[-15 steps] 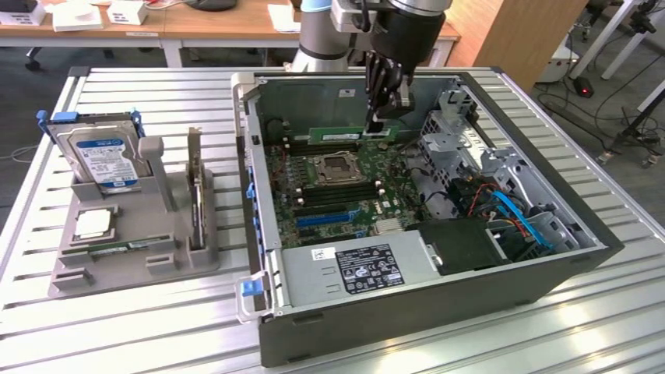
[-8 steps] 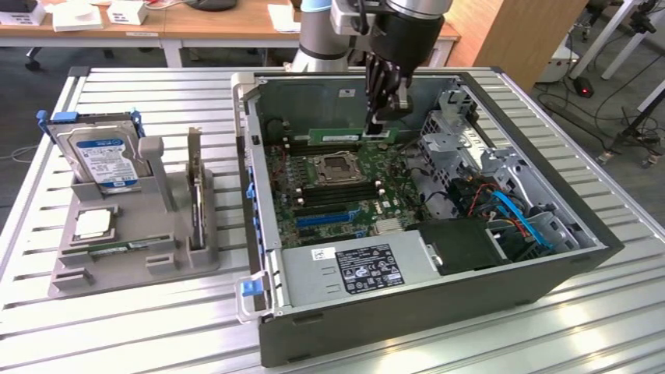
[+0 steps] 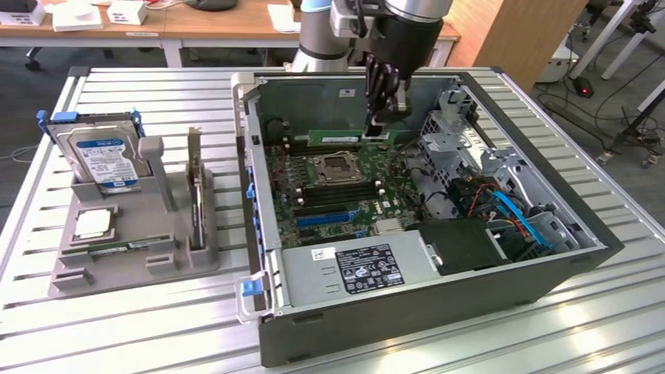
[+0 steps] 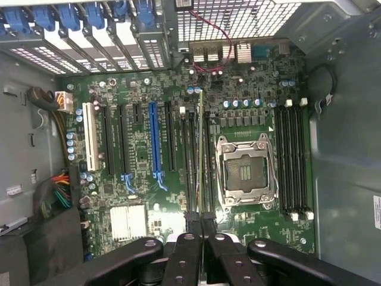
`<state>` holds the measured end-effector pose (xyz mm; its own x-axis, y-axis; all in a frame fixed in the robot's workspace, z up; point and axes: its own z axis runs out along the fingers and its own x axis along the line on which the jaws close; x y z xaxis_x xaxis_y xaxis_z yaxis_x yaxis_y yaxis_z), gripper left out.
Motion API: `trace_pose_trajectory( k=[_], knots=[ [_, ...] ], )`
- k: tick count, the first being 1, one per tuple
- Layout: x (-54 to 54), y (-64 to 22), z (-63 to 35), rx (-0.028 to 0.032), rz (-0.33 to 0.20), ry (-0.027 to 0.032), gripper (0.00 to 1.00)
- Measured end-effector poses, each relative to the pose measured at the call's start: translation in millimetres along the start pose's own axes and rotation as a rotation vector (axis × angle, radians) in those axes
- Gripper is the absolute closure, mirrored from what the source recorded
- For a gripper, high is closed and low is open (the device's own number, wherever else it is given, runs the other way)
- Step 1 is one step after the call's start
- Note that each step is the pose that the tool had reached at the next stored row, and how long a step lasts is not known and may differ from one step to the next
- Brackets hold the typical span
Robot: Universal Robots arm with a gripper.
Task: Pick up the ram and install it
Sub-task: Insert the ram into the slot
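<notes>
The ram (image 3: 338, 138), a narrow green stick with a small white label, hangs level inside the open computer case (image 3: 582, 234) with my gripper (image 3: 376, 132) shut on its end. In the wrist view the ram (image 4: 200, 149) shows edge-on, running straight out from my gripper (image 4: 201, 225) along the black memory slots (image 4: 191, 161) beside the CPU socket (image 4: 245, 173). In the exterior view it sits over the slots on the far side of the CPU socket (image 3: 335, 167). I cannot tell whether it touches a slot.
A grey holder (image 3: 73, 273) at the exterior view's left carries a blue-labelled hard drive (image 3: 101, 160), a second green stick (image 3: 117, 249) and an upright card (image 3: 195, 195). In the case lie the power supply (image 3: 353, 269), blue cables (image 3: 519, 222) and a drive cage (image 3: 457, 132).
</notes>
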<state>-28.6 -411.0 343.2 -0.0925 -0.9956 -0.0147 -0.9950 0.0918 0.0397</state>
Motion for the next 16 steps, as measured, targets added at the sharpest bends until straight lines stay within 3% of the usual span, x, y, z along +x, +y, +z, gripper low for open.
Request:
trace_pose_trajectory(
  k=[16],
  knots=[
    [0.2,-0.5,12.0,0.0003,0.020,-0.0009,0.89]
  ],
)
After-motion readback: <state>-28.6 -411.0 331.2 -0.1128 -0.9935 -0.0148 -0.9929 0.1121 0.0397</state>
